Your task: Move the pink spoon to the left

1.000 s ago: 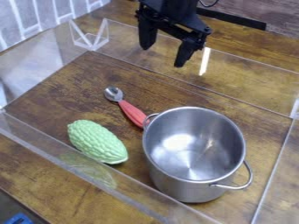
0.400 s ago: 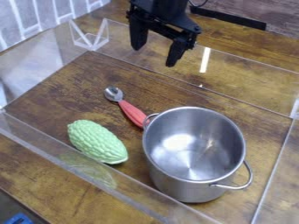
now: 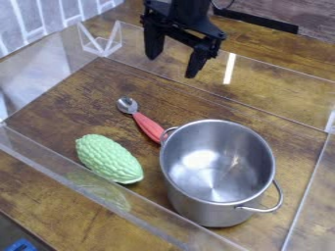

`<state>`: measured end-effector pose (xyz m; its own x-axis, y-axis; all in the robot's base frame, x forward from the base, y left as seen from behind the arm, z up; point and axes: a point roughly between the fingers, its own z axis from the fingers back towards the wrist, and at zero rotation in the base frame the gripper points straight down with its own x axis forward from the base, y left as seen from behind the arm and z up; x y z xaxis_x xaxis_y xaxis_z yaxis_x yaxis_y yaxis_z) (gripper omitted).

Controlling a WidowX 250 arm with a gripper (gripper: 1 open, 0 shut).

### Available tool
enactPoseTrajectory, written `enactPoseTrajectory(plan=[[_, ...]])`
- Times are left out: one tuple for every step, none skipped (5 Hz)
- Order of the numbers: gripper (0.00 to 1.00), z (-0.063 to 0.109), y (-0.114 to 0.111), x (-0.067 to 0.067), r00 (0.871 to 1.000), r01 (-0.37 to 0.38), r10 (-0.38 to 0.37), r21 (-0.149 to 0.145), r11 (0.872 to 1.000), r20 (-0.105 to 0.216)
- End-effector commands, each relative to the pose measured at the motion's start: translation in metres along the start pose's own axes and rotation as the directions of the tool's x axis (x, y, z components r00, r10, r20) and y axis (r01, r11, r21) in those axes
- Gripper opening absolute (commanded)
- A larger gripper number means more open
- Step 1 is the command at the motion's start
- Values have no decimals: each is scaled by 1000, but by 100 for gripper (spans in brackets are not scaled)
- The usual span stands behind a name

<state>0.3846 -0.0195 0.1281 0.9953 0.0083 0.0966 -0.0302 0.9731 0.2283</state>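
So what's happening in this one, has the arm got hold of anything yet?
Not yet. The gripper hangs above the far side of the wooden table with its jaws open and empty. The pink spoon lies untouched on the table, its handle end against the steel pot. A bumpy green vegetable sits to the pot's left.

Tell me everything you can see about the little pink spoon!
The pink spoon is small, with a shiny silver metal bowl and a pinkish-red handle that looks like plastic. It lies flat on the wooden table, slanted, its bowl pointing up and to the left in the picture. The end of its handle reaches the rim of the silver pot; whether they touch is unclear. The bumpy green vegetable lies apart from it. Nothing is holding it.
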Motion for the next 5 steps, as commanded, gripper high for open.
enactPoseTrajectory(plan=[[100, 48, 2, 10, 991, 28, -25, -24, 999, 133], [100, 46, 10, 17, 988, 36, -33, -17, 999, 154], [100, 44, 17, 15, 988, 16, -14, -10, 1000, 151], [100, 42, 23, 11, 990, -4, 4, 2, 1000, 140], [100, 42, 24, 3, 993, -20, 19, 7, 1000, 120]])
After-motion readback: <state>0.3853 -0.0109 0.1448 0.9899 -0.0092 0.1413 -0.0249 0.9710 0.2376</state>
